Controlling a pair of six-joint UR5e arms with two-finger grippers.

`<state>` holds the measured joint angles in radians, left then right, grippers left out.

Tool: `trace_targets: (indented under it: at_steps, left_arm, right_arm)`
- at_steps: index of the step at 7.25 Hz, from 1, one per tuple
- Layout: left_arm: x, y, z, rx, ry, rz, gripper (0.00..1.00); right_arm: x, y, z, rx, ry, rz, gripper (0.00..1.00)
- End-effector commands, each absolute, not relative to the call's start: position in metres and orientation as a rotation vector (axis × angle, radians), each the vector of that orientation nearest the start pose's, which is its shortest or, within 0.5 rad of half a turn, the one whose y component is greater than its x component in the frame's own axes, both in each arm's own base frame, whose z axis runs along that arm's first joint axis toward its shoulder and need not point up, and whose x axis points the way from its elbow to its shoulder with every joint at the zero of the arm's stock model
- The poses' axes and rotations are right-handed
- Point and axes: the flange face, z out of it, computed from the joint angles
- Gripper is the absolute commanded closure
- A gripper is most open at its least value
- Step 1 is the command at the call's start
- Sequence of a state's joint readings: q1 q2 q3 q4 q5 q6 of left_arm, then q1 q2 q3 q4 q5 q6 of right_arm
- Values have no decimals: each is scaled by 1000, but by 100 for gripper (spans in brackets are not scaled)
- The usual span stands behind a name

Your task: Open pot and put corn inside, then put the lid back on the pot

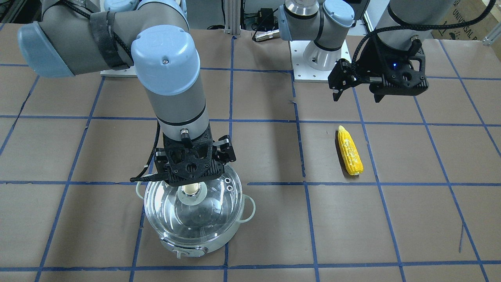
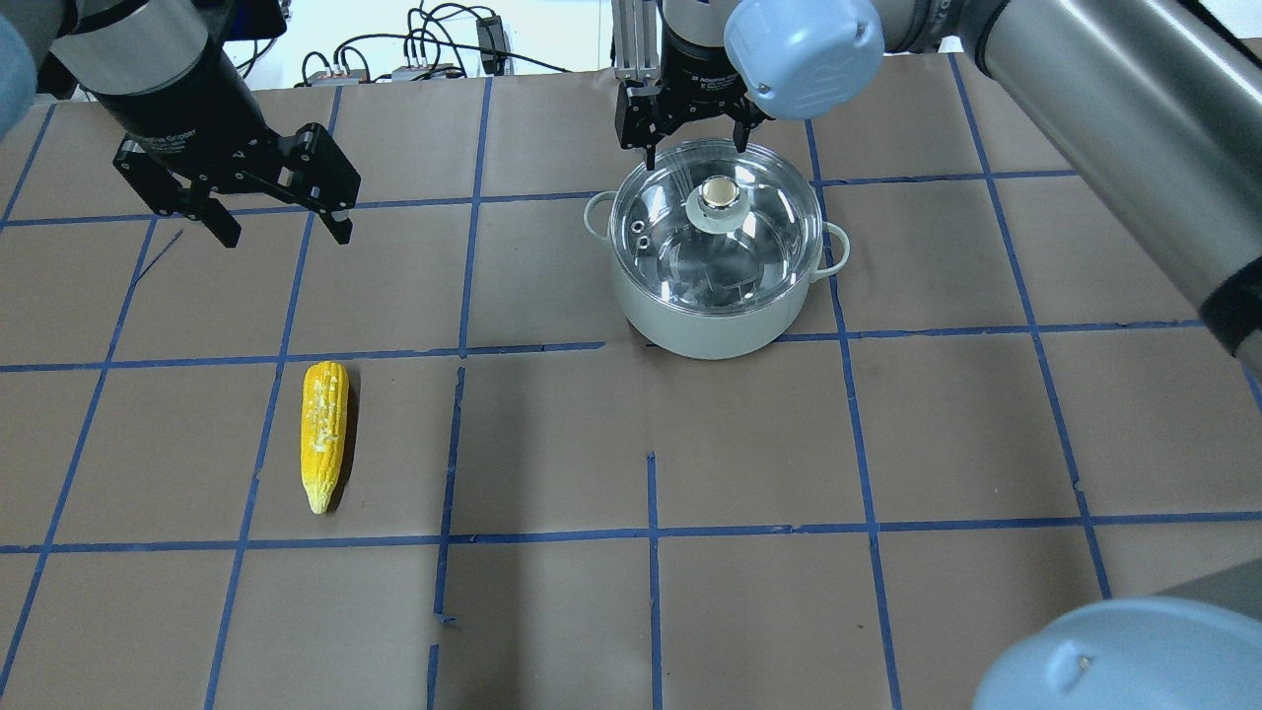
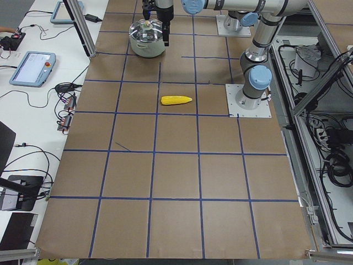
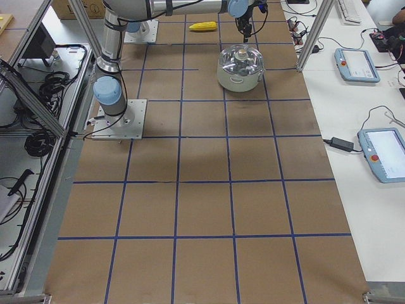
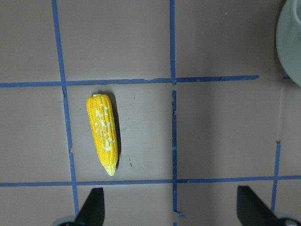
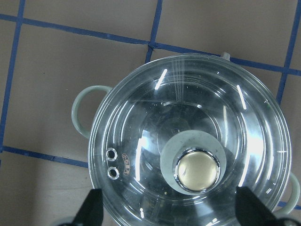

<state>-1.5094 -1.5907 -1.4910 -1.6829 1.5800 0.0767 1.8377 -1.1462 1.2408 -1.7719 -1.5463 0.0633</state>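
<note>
The steel pot (image 2: 690, 325) with pale green handles stands on the table, and the glass lid (image 2: 759, 247) sits on it. The lid's tan-capped knob (image 6: 197, 169) lies below my right gripper's open fingers. My right gripper (image 2: 695, 148) hangs just above the lid, open and empty; it also shows in the front view (image 1: 191, 182) and its own wrist view (image 6: 173, 211). The yellow corn (image 2: 324, 432) lies flat on the table, well apart from the pot, as the front view (image 1: 349, 150) shows. My left gripper (image 2: 284, 232) is open and empty, raised above the table beyond the corn (image 5: 103, 134).
The brown table is marked with a grid of blue tape. The pot's edge (image 5: 292, 42) shows at the top right of the left wrist view. The arm base plates (image 1: 319, 72) stand at the robot's side. Teach pendants (image 4: 357, 63) lie on a side bench.
</note>
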Motion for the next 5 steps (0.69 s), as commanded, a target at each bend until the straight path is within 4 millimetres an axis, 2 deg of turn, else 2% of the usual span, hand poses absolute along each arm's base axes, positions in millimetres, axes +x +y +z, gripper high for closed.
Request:
trace_targets:
  at_steps: [1, 4, 5]
  left_arm:
    - [-102, -502, 506, 24, 3135, 83, 0]
    - [-102, -501, 506, 24, 3136, 85, 0]
    - [-102, -501, 505, 24, 3135, 87, 0]
  right_arm:
    - [309, -616, 427, -315, 3079, -162, 0]
    - [307, -616, 423, -313, 3084, -152, 0]
    - [307, -618, 413, -317, 3084, -140, 0]
